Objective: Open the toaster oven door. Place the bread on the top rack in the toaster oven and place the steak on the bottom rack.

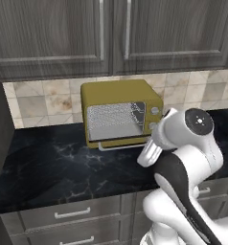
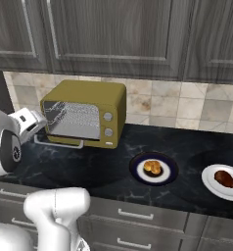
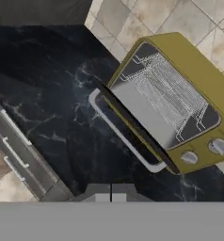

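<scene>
Gripper [image 3: 111, 192] fingers are pressed together with nothing between them, hovering above the black counter [image 1: 53, 167] (near its front edge), apart from the toaster oven [image 3: 180, 101]. The toaster oven door [image 3: 132, 129] hangs folded down, handle outward. Bread [image 2: 152, 167] sits on a dark-rimmed plate [image 2: 138, 174], steak [image 2: 224, 178] on a white plate [image 2: 211, 185].

Black marble counter [image 2: 187, 147], blue-rimmed plate [image 2: 136, 171], white plate [image 2: 211, 184], grey cabinets [image 2: 113, 34], tiled backsplash [image 2: 187, 105].

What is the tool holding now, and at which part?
Nothing. The tool is shut and empty, above the counter in front of the open toaster oven door, apart from its handle.
</scene>
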